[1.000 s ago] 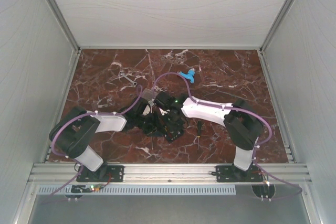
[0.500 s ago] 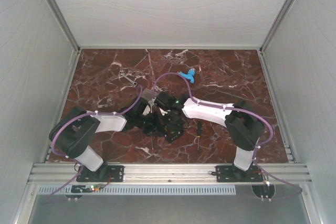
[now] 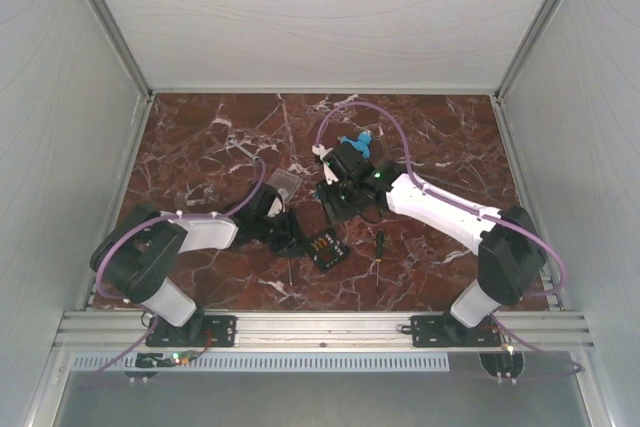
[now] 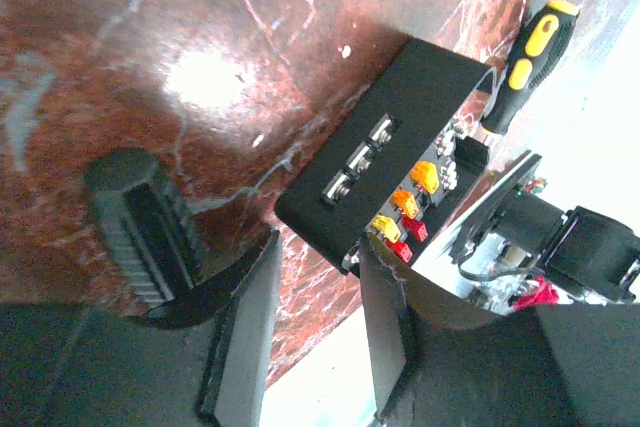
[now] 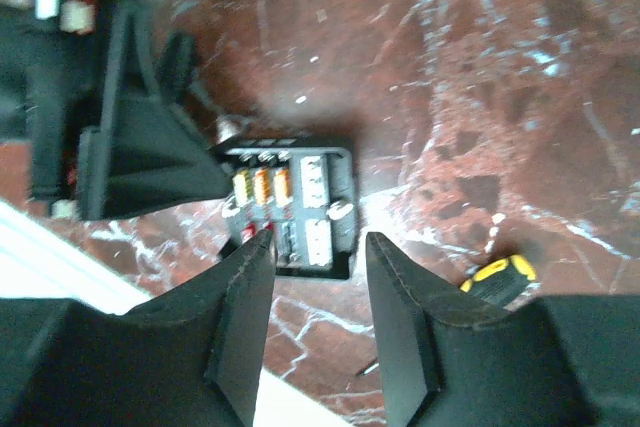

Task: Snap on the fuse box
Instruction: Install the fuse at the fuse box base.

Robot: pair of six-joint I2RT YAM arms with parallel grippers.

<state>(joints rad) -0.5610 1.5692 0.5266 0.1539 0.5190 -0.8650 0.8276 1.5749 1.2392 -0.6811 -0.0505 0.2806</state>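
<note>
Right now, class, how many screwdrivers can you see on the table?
2: one screwdriver lies just right of the fuse box and one left of it, towards the table's near edge. More may be hidden from view.

Left pincer (image 4: 318, 252) pinching fuse box (image 4: 385, 157) corner, coloured fuses showing, marble table (image 4: 150, 37), yellow-black screwdriver (image 4: 525, 57) beyond
</note>
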